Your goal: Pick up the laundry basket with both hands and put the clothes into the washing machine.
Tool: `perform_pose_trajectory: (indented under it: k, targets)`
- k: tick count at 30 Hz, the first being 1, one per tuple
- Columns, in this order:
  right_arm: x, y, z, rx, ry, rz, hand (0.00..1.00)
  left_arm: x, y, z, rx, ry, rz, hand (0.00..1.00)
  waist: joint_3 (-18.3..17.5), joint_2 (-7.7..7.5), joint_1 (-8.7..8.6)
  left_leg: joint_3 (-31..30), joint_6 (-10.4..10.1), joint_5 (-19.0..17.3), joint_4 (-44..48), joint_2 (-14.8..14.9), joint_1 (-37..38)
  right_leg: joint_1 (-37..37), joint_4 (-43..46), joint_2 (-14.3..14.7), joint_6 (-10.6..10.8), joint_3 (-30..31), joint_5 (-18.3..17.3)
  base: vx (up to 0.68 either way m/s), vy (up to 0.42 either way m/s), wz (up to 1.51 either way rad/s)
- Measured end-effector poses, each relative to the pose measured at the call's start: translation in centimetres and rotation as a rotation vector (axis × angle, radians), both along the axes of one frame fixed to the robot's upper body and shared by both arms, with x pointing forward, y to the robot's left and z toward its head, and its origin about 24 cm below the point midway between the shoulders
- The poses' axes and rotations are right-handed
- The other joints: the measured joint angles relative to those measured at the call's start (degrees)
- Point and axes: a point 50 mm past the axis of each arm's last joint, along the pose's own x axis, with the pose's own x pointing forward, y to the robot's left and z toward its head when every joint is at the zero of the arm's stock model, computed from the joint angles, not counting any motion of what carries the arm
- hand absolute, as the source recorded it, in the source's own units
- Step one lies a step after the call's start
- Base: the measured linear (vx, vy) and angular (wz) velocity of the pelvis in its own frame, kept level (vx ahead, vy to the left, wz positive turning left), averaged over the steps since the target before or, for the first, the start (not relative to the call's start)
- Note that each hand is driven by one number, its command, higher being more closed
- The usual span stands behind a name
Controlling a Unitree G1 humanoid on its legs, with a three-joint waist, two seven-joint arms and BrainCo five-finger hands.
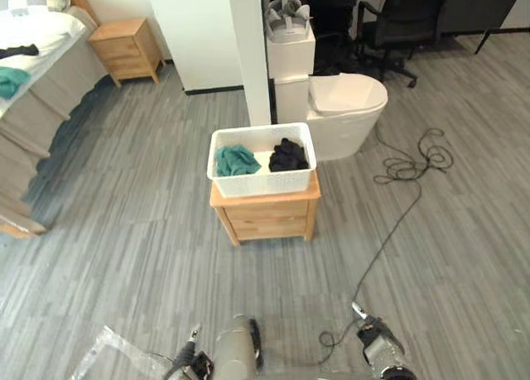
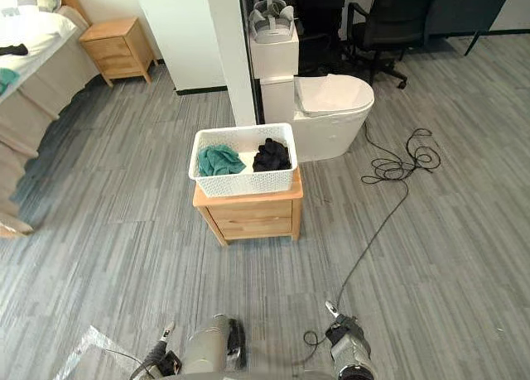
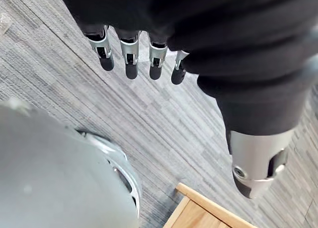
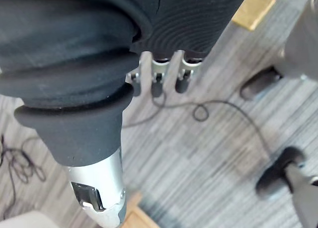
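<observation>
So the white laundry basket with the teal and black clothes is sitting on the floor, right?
Not quite: the white laundry basket, with teal clothes and black clothes inside, sits on a small wooden cabinet, not the floor, as the left eye view shows.

Open grey floor (image 1: 124, 256) lay between the robot and the cabinet (image 1: 267, 216), so the 6 o'clock side of the basket (image 1: 261, 184) was free to reach. At 9 o'clock and 3 o'clock of the basket there was bare floor too, with room for a hand at each short wall. At 12 o'clock a white pillar (image 1: 248, 49) stood close behind the rim. Stacked white boxes (image 1: 291, 74) stood at 1 o'clock, and a white toilet-shaped unit (image 1: 348, 115) stood near the cabinet's corner at 2 o'clock. The bed (image 1: 33, 57) at 10 o'clock was well apart. A crumpled clear plastic sheet (image 1: 108, 351) lay on the floor at 7 o'clock.
</observation>
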Motion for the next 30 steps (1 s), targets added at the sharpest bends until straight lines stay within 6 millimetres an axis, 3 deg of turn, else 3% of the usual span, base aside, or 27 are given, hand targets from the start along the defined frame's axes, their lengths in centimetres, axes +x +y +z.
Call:
perform_pose_trajectory:
  k: [1,2,3,4,5,7,9,12,14,15,17,18,19,20,21,23,25,27,29,30]
  targets:
    - [-0.8,-0.2,-0.2,-0.007,0.025,-0.015,0.0,-0.8,0.1,-0.1,0.004,0.021,0.007,0.0,-0.98,-0.52,0.17,-0.78,0.38,0.2,-3.54,-0.98,0.27,1.98,0.02,-0.93,1.67,-0.18,-2.09,0.54,0.27,-0.29]
    - [-1.9,-0.1,-0.6,-0.004,0.052,-0.022,0.0,-1.7,0.4,-0.3,0.007,0.045,0.025,0.0,-2.4,-2.05,1.15,-0.26,4.61,4.45,-1.82,-2.61,0.98,3.58,0.67,-3.05,3.59,1.27,-3.83,0.57,0.294,-0.43]
    - [-2.3,-0.3,-0.7,-0.009,0.064,-0.026,0.0,-2.2,0.4,-0.4,0.007,0.059,0.025,0.0,-3.11,-2.41,1.41,0.63,6.01,6.23,-0.99,-3.11,1.3,3.22,2.58,-3.9,4.44,2.02,-4.32,0.62,0.331,-0.52]
    - [-2.8,-0.2,-0.9,-0.009,0.079,-0.023,0.0,-2.7,0.8,-0.5,0.008,0.078,0.043,0.0,-3.83,-3.08,1.51,1.92,7.84,7.77,-0.62,-4.33,2.99,0.95,10.99,-5.89,5.83,3.13,-5.13,0.61,0.331,-0.36]
    - [-3.0,0.3,-1.1,0.003,0.089,-0.014,0.0,-2.8,1.3,-0.5,0.02,0.087,0.033,0.0,-3.95,-4.8,1.19,2.98,8.94,6.76,-3.22,-6.45,5.98,-5.07,24.36,-8.78,7.98,3.8,-3.31,0.6,0.327,-0.26]
    - [-3.6,0.2,-1.4,0.01,0.113,-0.009,0.0,-1.9,1.5,-0.4,0.03,0.079,-0.004,0.0,-3.5,-5.14,0.82,2.68,9.71,5.35,-4.97,-7.77,10.19,-13.51,42.39,-10.44,9.29,5.26,2.27,0.48,0.262,0.07]
    - [-4.3,0.4,-1.7,0.018,0.137,-0.005,0.0,-1.2,0.9,-0.4,0.02,0.067,-0.05,0.0,-3.22,-4.68,-0.07,2.4,10.09,4.43,-7.01,-8.3,16.33,-18.14,49.22,-10.99,9.22,5.49,2.25,0.53,0.245,0.32]
    - [-3.9,0.4,-1.5,0.015,0.112,0.008,0.0,0.5,0.5,-0.1,0.014,0.027,-0.065,0.0,-3.1,-4.11,-0.57,1.95,9.49,3.31,-11.26,-8.04,22.23,-24.83,45.3,-12.42,8.85,2.02,2.04,0.38,0.121,0.14]
    - [-3.9,0.4,-1.5,0.019,0.108,-0.006,0.0,1.5,0.1,0.1,0.011,0.005,-0.091,0.0,-2.91,-4.49,-0.48,2.23,8.81,2.49,-13.43,-7.78,25.26,-26.23,35.41,-13.13,8.65,-0.85,2.18,0.26,0.011,0.01]
    - [-4.1,0.4,-1.6,0.023,0.111,-0.019,0.0,1.6,0.0,0.1,0.011,-0.002,-0.093,0.0,-2.98,-4.47,-0.65,2.9,8.19,1.63,-14.19,-7.44,26.58,-26.02,26.09,-12.78,8.3,-3.04,2.95,0.15,-0.063,-0.14]
    - [-4.4,0.1,-1.6,0.023,0.117,-0.035,0.0,1.5,0.1,0.1,0.012,-0.002,-0.079,0.0,-3.2,-4.82,-0.83,3.55,7.08,-1.09,-12.85,-7.48,27.03,-25.91,15.48,-11.59,5.79,-2.13,7.15,0.24,-0.162,-0.13]
    - [-4.6,0.0,-1.7,0.023,0.12,-0.046,0.0,1.5,0.0,0.2,0.013,-0.007,-0.078,0.0,-3.27,-4.86,-0.88,3.22,6.41,-2.75,-11.57,-7.56,27.08,-25.81,13.67,-11.26,3.18,-1.02,8.79,0.33,-0.265,0.01]
    - [-4.9,-0.1,-1.8,0.025,0.128,-0.059,0.0,1.6,0.1,0.2,0.017,-0.012,-0.078,0.0,-3.46,-5.13,-0.9,2.71,5.81,-3.55,-10.68,-7.7,27.0,-24.89,12.0,-11.22,2.84,-0.96,9.67,0.32,-0.258,0.15]
    - [-5.3,-0.1,-1.9,0.026,0.14,-0.061,0.0,1.5,-0.2,0.1,0.012,-0.01,-0.077,0.0,-3.8,-4.91,-0.88,1.72,4.53,-4.58,-9.83,-6.83,26.96,-23.45,9.96,-10.54,2.2,-1.89,13.15,0.34,-0.282,0.23]
    - [-5.3,-0.5,-1.8,0.018,0.143,-0.061,0.0,1.4,-0.5,0.1,0.004,-0.004,-0.075,0.0,-4.26,-3.78,-0.88,1.19,4.11,-4.59,-9.83,-5.76,26.81,-23.0,9.44,-9.69,2.78,-2.87,13.53,0.34,-0.273,0.35]
    - [-5.7,-1.3,-1.9,0.006,0.158,-0.09,0.0,0.4,-1.5,-0.3,-0.028,0.019,-0.054,0.0,-5.74,-1.23,-1.48,0.24,1.81,-3.77,-11.64,-2.58,27.31,-22.16,7.31,-6.7,2.51,-5.19,13.08,0.4,-0.281,0.24]
    - [-5.3,-1.1,-1.8,0.008,0.152,-0.087,0.0,0.1,-1.5,-0.4,-0.031,0.029,-0.051,0.0,-5.66,-1.07,-1.6,0.21,-0.14,-2.52,-12.32,-1.34,28.57,-20.3,6.25,-5.45,1.41,-6.04,12.35,0.25,-0.208,0.11]
    - [-5.2,-0.8,-1.9,0.015,0.153,-0.08,0.0,-0.1,-1.4,-0.4,-0.028,0.032,-0.051,0.0,-5.29,-1.52,-1.43,0.24,-0.78,-2.07,-8.49,-0.59,28.72,-16.77,5.0,-4.53,0.75,-6.78,10.99,0.18,-0.202,0.18]
    - [-4.9,-0.4,-1.8,0.013,0.148,-0.058,0.0,-0.2,-1.1,-0.3,-0.015,0.03,-0.052,0.0,-5.05,-2.29,-1.37,-0.08,-0.78,-2.09,1.48,-0.13,24.97,-15.4,5.34,-5.24,0.82,-6.84,9.33,0.08,-0.116,0.14]
    - [-4.3,-0.4,-1.6,-0.006,0.136,-0.022,0.0,-0.2,-1.1,-0.3,-0.012,0.028,-0.049,0.0,-4.94,-1.97,-1.32,-0.94,-0.76,-1.99,8.5,0.23,21.49,-15.36,6.28,-5.69,0.72,-6.87,8.51,0.05,-0.054,0.04]
